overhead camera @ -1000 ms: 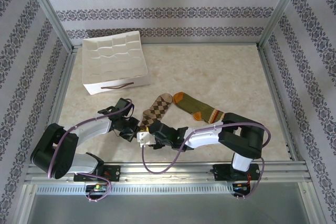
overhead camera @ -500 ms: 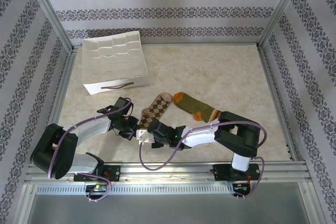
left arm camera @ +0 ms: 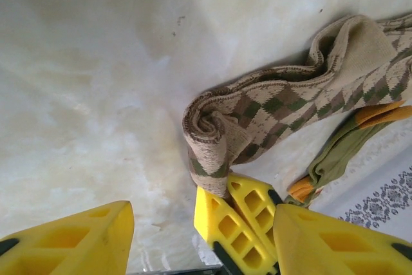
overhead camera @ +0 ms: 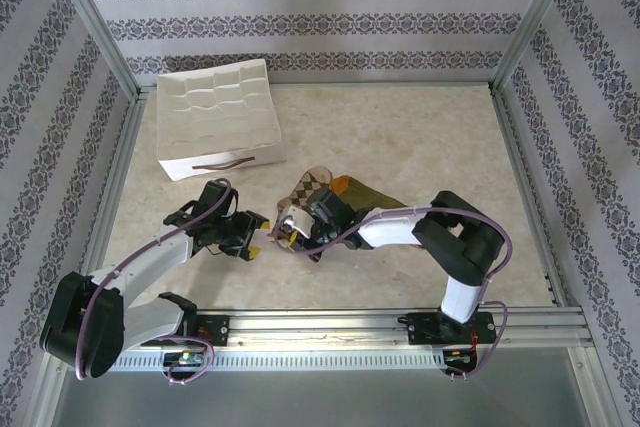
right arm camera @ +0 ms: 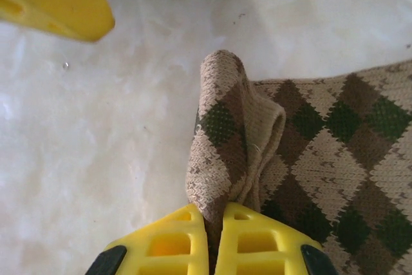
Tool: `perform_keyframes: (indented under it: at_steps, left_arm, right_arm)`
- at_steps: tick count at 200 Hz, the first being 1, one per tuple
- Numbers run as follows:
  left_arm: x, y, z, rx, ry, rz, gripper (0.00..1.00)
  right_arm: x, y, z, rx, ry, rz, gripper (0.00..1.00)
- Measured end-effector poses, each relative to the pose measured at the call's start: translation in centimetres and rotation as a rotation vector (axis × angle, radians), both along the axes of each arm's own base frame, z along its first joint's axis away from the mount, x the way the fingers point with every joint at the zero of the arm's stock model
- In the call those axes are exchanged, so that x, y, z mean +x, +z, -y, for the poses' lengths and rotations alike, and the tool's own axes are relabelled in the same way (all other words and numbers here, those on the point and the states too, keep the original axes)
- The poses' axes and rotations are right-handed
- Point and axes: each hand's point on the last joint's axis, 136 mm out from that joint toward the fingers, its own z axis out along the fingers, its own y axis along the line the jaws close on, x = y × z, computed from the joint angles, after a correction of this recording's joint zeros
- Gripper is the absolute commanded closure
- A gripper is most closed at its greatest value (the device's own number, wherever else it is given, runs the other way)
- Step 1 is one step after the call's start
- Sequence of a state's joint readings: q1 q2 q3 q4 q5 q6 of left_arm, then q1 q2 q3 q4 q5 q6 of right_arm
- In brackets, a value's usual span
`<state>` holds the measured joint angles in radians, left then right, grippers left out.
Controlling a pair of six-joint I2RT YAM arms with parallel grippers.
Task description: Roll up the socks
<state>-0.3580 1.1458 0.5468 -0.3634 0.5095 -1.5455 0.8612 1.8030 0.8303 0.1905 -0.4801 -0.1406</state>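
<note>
Argyle sock (right arm camera: 222, 127) pinched in right jaws (left jaws spread).

You see a tan sock (right arm camera: 309, 152) patterned with brown and dark green diamonds, and an olive sock (left arm camera: 338, 156) with orange patches. The fingers (right arm camera: 174, 243) are yellow, the tray (overhead camera: 250, 155) white, the table (overhead camera: 420, 137) cream marble.

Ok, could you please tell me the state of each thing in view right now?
argyle sock: one end curled into a roll, pinched by the right gripper
green sock: unrolled, lying beside the argyle sock
white tray: upright, apart from both socks
left gripper: open, holding nothing
right gripper: shut on the argyle sock
</note>
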Motion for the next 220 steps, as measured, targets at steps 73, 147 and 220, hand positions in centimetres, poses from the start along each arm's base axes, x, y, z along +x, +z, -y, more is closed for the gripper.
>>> perform_keyframes:
  at_steps: [73, 147, 220]
  left_arm:
    - [0.9, -1.0, 2.5, -0.032, -0.065, 0.036, 0.56]
    - [1.9, -3.3, 3.3, -0.018, -0.077, 0.042, 0.59]
    - [3.3, -4.2, 4.0, 0.01, -0.123, 0.06, 0.95]
  right_arm:
    - [1.3, 0.2, 0.6, 0.119, -0.08, -0.402, 1.0]
    - [2.1, 0.0, 0.9, 0.113, -0.129, -0.582, 1.0]
    - [2.2, -0.1, 1.2, 0.097, -0.134, -0.646, 0.87]
